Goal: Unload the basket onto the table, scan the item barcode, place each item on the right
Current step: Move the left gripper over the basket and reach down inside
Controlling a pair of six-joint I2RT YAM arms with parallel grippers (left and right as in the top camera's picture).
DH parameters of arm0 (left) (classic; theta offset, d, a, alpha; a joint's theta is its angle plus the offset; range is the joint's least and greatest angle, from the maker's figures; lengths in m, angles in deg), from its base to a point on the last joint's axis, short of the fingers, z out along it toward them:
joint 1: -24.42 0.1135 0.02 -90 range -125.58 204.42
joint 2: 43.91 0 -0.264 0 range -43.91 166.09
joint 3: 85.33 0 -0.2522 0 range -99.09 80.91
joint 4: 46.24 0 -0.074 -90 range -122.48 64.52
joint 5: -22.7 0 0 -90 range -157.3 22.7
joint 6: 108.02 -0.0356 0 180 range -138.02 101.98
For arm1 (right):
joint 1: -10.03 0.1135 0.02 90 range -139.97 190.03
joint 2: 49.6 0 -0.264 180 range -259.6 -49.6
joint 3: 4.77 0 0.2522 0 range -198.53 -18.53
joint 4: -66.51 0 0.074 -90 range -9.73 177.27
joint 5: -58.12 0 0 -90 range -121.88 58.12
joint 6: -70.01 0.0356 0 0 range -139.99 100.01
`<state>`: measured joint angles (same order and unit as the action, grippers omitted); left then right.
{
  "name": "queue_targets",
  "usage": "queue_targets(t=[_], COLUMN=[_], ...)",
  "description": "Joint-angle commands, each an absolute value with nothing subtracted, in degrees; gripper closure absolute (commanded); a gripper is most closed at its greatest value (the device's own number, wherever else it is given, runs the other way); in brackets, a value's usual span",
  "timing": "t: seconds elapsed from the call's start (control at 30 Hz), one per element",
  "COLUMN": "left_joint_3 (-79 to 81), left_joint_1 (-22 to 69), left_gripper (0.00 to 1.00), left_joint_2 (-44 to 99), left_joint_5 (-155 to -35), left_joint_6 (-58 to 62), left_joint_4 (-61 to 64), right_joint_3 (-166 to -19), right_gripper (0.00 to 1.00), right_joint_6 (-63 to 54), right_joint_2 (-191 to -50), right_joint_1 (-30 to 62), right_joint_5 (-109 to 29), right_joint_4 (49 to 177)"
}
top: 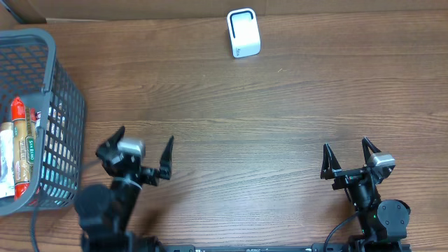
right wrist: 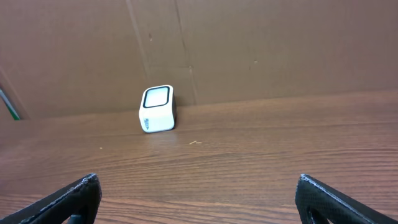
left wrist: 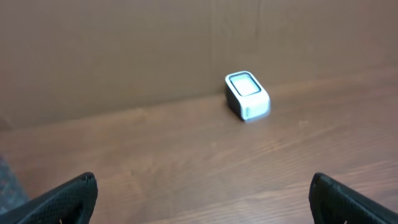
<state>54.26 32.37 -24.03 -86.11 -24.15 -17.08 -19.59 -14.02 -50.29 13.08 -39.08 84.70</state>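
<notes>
Far back, scanner [top: 243, 33]; basket [top: 66, 119] left.

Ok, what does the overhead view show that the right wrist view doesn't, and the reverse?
Only overhead: the grey basket at the left holding packaged goods, and the left gripper, open and empty. Only right wrist: the face of the cardboard wall behind the scanner, seams visible. Both: the white scanner standing at the far side of the wooden table, and the right gripper, open with nothing between its fingers.
</notes>
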Motion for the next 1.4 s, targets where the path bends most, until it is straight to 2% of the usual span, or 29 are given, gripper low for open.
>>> queue_targets(t=[0.0,0.07,0.13,0.2,0.37,0.57,0.7,0.83,1.13,1.37], left_joint_3=[34.68,24.66,6.81,-3.51,-23.90,-27.60,-27.90,-29.56,-29.89,-29.85], left_joint_1=[32.22,32.22,32.22,32.22,32.22,32.35,34.93,41.94,61.44,67.58], left_gripper=[0.00,0.00,0.00,0.00,0.00,0.00,0.00,0.00,0.00,0.00], left_joint_2=[-7.79,-0.12,11.86,18.35,31.29,36.76,37.09,37.09,36.98,37.87], left_joint_5=[-90.30,-90.76,-90.94,-90.96,-92.93,-93.08,-78.81,-71.42,-68.38,-61.34], left_joint_6=[-23.45,-23.34,-23.34,-23.32,-22.66,-21.66,-8.41,-1.14,1.55,1.71], left_joint_4=[-6.53,1.47,16.36,25.04,40.34,38.04,34.67,34.85,36.51,37.89], right_joint_3=[-19.00,-19.00,-19.00,-19.00,-19.00,-19.00,-19.00,-19.00,-19.00,-19.00], right_gripper=[0.00,0.00,0.00,0.00,0.00,0.00,0.00,0.00,0.00,0.00], right_joint_6=[-14.08,-14.08,-14.08,-14.08,-14.08,-14.08,-14.06,-14.08,-14.08,-14.08], right_joint_2=[-49.98,-49.98,-49.98,-49.98,-49.98,-49.98,-49.98,-49.98,-49.98,-49.98], right_joint_1=[13.30,13.30,13.30,13.30,13.30,13.30,13.30,13.30,13.30,13.30], right_joint_5=[-38.84,-38.86,-38.84,-38.84,-38.86,-38.86,-38.86,-38.86,-38.84,-38.84], right_joint_4=[84.46,84.46,84.46,84.46,84.46,84.46,84.46,84.46,84.46,84.46])
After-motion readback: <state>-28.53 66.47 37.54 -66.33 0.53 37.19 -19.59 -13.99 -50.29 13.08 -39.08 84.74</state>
